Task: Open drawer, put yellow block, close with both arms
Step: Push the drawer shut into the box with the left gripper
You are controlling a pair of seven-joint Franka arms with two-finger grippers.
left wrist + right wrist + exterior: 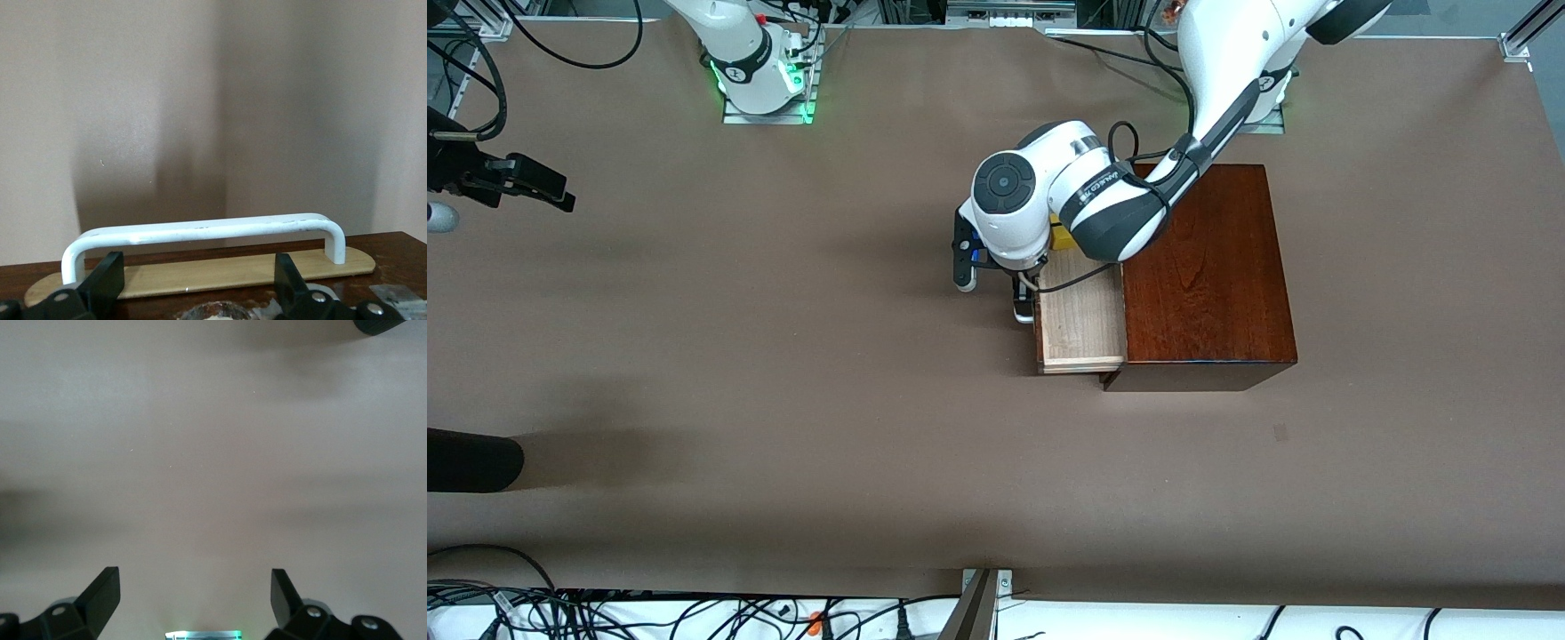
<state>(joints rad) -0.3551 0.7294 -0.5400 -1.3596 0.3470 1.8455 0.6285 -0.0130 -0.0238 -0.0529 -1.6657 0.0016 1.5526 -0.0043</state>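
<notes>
We see the drawer (pixel 1080 324) pulled partway out of the dark wooden box (pixel 1205 276), which sits on the brown desk (pixel 783 400) toward the left arm's end, closer to the edge where the robots stand than to the front camera's edge. The drawer's pale wood tray shows bare boards where the arm does not cover it. A sliver of the yellow block (pixel 1061 236) peeks out from under the left arm's wrist, at the end of the tray farthest from the front camera; we cannot tell whether it rests fully inside.

The left tool (pixel 1024 307) hangs low just beside the drawer front, at its white handle (pixel 200 233). In the left wrist view its fingers (pixel 103 283) are spread wide, one near each end of the handle, touching nothing that we can see.

The right arm waits. Its tool (pixel 534 188) hovers over the desk near the edge at the right arm's end, well apart from the box. In the right wrist view its fingers (pixel 100 597) are spread too, with only bare desk below.
</notes>
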